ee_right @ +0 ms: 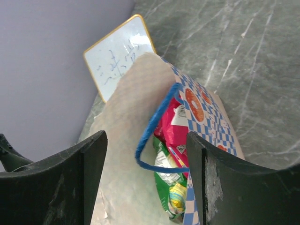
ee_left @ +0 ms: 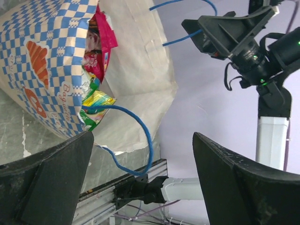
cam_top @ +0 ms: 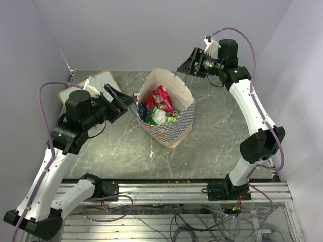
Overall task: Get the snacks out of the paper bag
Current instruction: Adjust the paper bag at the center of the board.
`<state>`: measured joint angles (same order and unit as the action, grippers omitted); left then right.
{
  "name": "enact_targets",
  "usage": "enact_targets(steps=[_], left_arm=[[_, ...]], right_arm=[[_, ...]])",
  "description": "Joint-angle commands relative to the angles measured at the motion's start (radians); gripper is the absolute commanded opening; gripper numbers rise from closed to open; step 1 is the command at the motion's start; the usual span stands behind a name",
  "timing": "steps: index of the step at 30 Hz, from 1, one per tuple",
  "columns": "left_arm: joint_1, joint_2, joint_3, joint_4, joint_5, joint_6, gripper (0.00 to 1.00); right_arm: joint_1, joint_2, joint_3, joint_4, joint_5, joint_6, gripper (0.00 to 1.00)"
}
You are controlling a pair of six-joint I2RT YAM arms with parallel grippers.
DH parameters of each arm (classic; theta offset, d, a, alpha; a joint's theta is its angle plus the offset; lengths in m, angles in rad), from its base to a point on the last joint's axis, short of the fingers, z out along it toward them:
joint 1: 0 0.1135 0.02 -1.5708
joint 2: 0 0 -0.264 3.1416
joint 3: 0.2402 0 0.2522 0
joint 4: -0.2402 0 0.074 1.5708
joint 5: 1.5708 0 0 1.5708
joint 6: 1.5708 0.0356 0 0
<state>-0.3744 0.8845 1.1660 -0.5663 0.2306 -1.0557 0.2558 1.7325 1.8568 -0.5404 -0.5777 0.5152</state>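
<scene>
Glossy foil snack packets (cam_top: 159,106), red-pink, green and blue ones visible, sit piled inside the large cream paper bag (cam_top: 174,128) with its blue-white checked lower band and orange round marks. The bag stands open-mouthed near the middle of the grey marbled counter (cam_top: 212,146), and the packets reach up close to its rim.

The left gripper (cam_top: 130,102) hovers just left of the bag's mouth. Its black jaws are spread wide and hold nothing. In its wrist view the near thin blue cord handle (ee_left: 140,136) loops down in front of the packets (ee_left: 98,47).

The right gripper (cam_top: 180,70) hangs over the far right edge of the bag, with its jaws also spread apart and empty. From its wrist camera the far blue cord handle (ee_right: 154,126) shows in the gap between them, but whether it touches either finger cannot be told.

A white writing board with a yellow frame (cam_top: 106,80) lies at the far left of the counter, behind the left arm.
</scene>
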Motion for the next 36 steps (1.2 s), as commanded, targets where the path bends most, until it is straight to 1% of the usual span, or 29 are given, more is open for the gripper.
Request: enact_targets(steps=[1,3,7,8,9,12,14,18,20,23,25,27,30,33,36], left_arm=[[-0.009,-0.014,-0.007,0.071,0.004,0.006,0.96],[-0.020,0.026,-0.003,0.085,0.041,0.005,0.91],[-0.041,0.098,0.034,0.065,0.081,0.037,0.85],[-0.046,0.109,0.036,0.069,0.091,0.041,0.82],[-0.052,0.119,0.037,0.067,0.099,0.041,0.79],[-0.075,0.129,0.025,0.067,0.105,0.037,0.73],[-0.085,0.127,0.014,0.056,0.092,0.030,0.71],[-0.094,0.123,0.000,0.070,0.078,0.026,0.62],[-0.100,0.130,0.003,0.078,0.077,0.026,0.54],[-0.104,0.140,0.017,0.067,0.065,0.022,0.31],[-0.104,0.141,0.028,0.058,0.057,0.024,0.21],[-0.103,0.146,0.062,0.030,0.031,0.040,0.09],[-0.102,0.178,0.167,-0.072,-0.043,0.097,0.07],[-0.095,0.235,0.300,-0.183,-0.109,0.149,0.07],[-0.062,0.291,0.430,-0.276,-0.158,0.192,0.07]], right_arm=[[-0.003,-0.006,0.004,0.067,-0.063,0.026,0.65],[-0.004,-0.005,0.004,0.070,-0.064,0.025,0.59],[-0.003,-0.011,-0.007,0.076,-0.060,0.015,0.35],[-0.004,-0.010,-0.004,0.069,-0.056,0.009,0.30],[-0.004,-0.006,0.003,0.060,-0.051,0.002,0.28],[-0.003,0.000,0.018,0.050,-0.044,-0.015,0.26],[-0.004,0.010,0.028,0.048,-0.052,-0.021,0.25],[-0.004,0.012,0.020,0.060,-0.069,-0.015,0.23],[-0.004,0.003,0.003,0.074,-0.072,-0.012,0.23],[-0.004,0.006,0.010,0.062,-0.074,-0.025,0.21],[-0.003,0.015,0.034,0.046,-0.084,-0.040,0.18],[-0.002,0.015,0.069,0.036,-0.119,-0.074,0.10],[0.011,-0.011,0.077,0.026,-0.145,-0.126,0.00],[0.032,-0.068,0.013,0.075,-0.162,-0.113,0.00],[0.084,-0.116,-0.037,0.122,-0.184,-0.090,0.00]])
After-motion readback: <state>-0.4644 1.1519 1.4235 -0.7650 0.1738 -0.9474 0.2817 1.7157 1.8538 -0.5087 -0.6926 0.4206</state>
